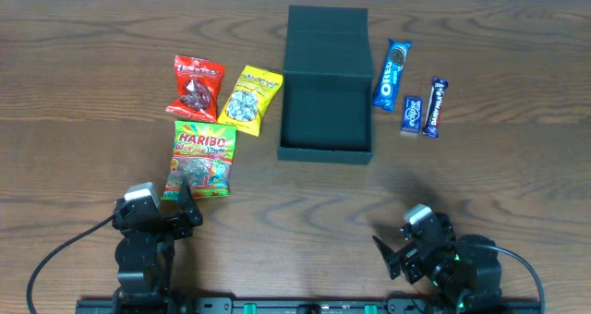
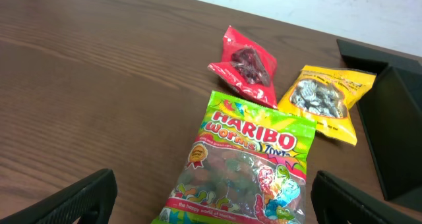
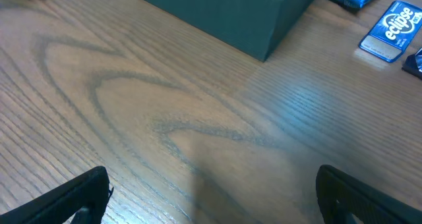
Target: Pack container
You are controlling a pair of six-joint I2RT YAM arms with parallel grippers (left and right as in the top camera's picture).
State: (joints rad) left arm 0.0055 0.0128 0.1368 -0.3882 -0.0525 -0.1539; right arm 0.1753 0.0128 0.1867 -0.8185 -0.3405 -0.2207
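Two grippers sit at the near edge of the table (image 1: 74, 92), each with its fingers spread wide and nothing between them. The left gripper (image 2: 210, 203) points toward the Haribo bag (image 1: 200, 160). In the left wrist view, the bag's lower end lies between the two fingers (image 2: 79, 199), with no contact visible. The right gripper (image 3: 211, 203) faces bare wood. Its fingers are well apart from every item.

Beyond the Haribo bag lie a red packet (image 1: 195, 88) and a yellow packet (image 1: 250, 99), side by side and just to the left of the container (image 1: 326, 88). The container stands at the centre of the far half of the table. It is open, with the flap lid folded back flat on the far side, and the interior appears dark and vacant.

To the right of the container lie an Oreo pack (image 1: 391, 74), a small Eclipse pack (image 1: 411, 114) and a dark blue bar (image 1: 435, 107), near one another.
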